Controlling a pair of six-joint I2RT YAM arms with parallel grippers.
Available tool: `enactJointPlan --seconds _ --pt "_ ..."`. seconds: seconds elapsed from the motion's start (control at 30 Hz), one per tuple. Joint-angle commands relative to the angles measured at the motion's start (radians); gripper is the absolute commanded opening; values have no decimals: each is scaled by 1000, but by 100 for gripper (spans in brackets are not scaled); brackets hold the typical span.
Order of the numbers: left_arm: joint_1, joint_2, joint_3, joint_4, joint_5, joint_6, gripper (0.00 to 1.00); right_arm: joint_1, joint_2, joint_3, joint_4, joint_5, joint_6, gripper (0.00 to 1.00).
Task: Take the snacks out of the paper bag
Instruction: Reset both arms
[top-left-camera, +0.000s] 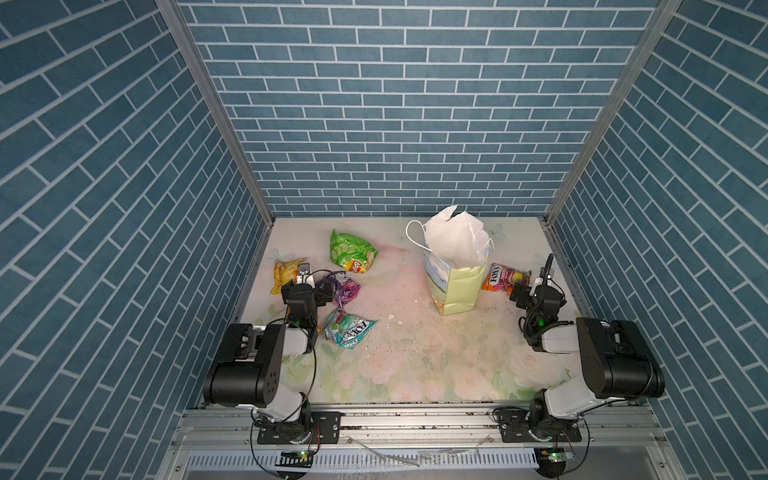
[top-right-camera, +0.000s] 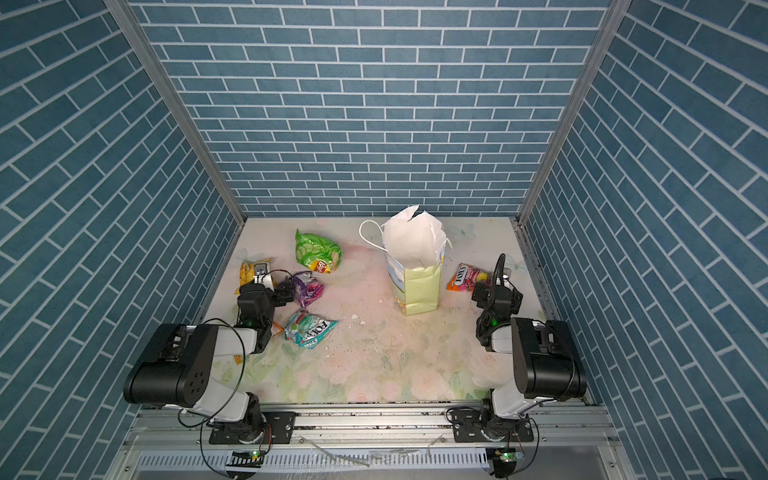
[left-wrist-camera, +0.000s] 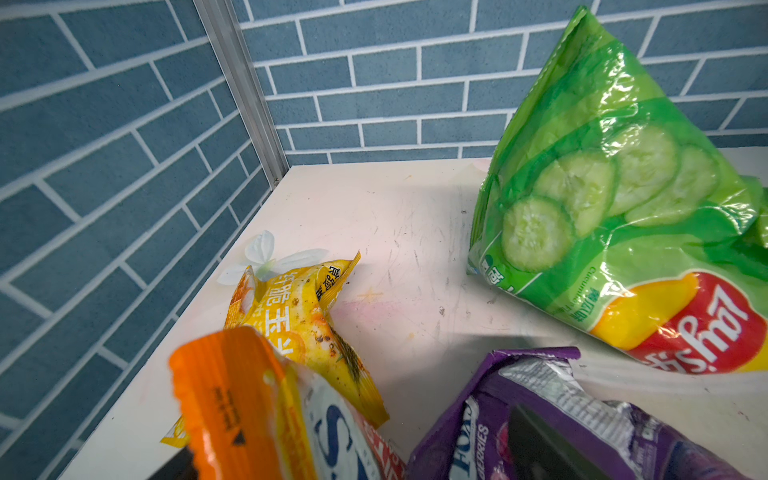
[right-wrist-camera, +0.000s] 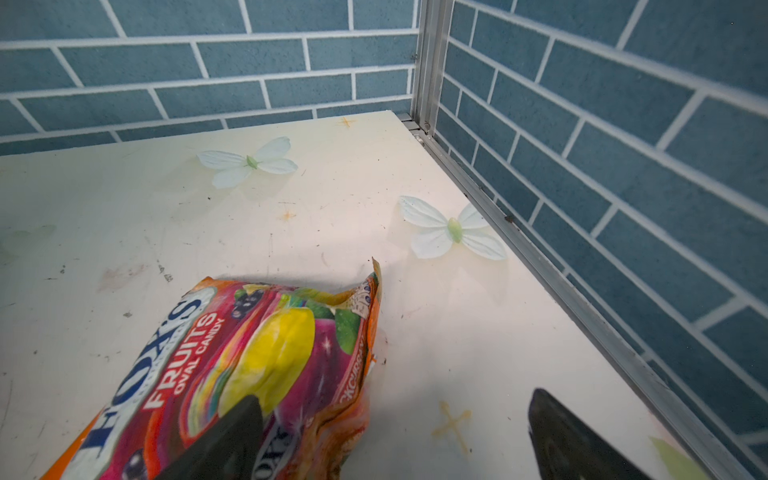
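Hazards, as the lot stands. Left pincer (top-left-camera: 326, 287): jaws spread wide, nothing gripped; purple pack (left-wrist-camera: 465, 419) crowds one finger, orange packet (left-wrist-camera: 224, 395) lies over the other, yellow packet (left-wrist-camera: 299, 316) just past that, green chip bag (left-wrist-camera: 623, 208) farther ahead, teal pack (top-left-camera: 349, 329) back beside its wrist. If you close here, you likely pinch two packs at once or crush foil; if you swing away, the draped packet may ride along. Right pincer (right-wrist-camera: 395, 399): jaws equally wide, empty; one finger sits over the orange fruit-candy pack (right-wrist-camera: 257, 345), the other over bare table (right-wrist-camera: 457, 353) near the side wall (right-wrist-camera: 623, 166). Pull back carelessly and you drag that pack. Paper bag (top-left-camera: 463, 291): upright, well off to the right pincer's inner side, between the two pincers and clear of both. Its bottom is hidden, so you cannot tell whether snacks remain inside. It looks tall and light, with a torn rim (top-left-camera: 446, 218); a reach that catches the rim probably tips the bag or rips it.
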Motion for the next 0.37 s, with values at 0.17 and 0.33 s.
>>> enactJointPlan --seconds 0.17,0.33 --pt "-2 3 3 -22 -1 9 100 6 2 19 0 -31 -38 99" --pt "-2 3 3 -23 -1 9 100 2 0 18 -5 -39 -36 99"
